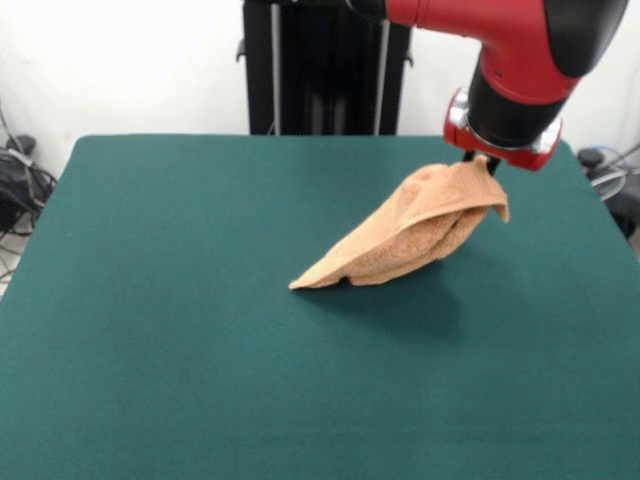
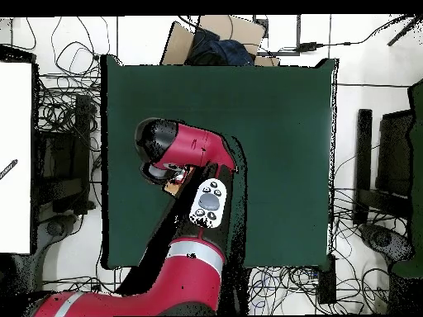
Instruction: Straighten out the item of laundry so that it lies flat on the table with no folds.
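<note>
The item of laundry [image 1: 410, 235], a peach-orange towel, hangs bunched from my gripper [image 1: 483, 163] over the right rear part of the green table [image 1: 200, 330]. Its upper end is pinched at the gripper. It slopes down to the left, and its lower corner rests on the cloth near the table's middle. The gripper is shut on the towel, with its fingers mostly hidden behind the fabric. In the overhead view the red arm [image 2: 186, 149] covers the gripper, and only a sliver of the towel [image 2: 173, 186] shows beneath it.
The black pedestal column [image 1: 325, 65] rises behind the table. Cables lie on the floor by the table's left edge [image 1: 20, 185] and right edge [image 1: 610, 170]. In the overhead view a cardboard box [image 2: 216, 40] sits beyond the table's top edge.
</note>
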Controlling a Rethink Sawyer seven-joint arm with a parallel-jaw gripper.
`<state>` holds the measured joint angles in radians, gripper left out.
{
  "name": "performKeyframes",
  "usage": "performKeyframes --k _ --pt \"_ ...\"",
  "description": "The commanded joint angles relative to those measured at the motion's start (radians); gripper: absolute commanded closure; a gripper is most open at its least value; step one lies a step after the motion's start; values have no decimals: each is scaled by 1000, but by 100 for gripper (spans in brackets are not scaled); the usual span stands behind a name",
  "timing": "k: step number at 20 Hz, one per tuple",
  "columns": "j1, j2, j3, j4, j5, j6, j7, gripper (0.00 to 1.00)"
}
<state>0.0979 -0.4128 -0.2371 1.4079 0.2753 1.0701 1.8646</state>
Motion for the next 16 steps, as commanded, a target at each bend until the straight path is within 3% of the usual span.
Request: performKeyframes --k 1,16 --pt "-8 37 40 39 27 -68 248 100" --pt "-32 50 55 101 47 -194 204 100"
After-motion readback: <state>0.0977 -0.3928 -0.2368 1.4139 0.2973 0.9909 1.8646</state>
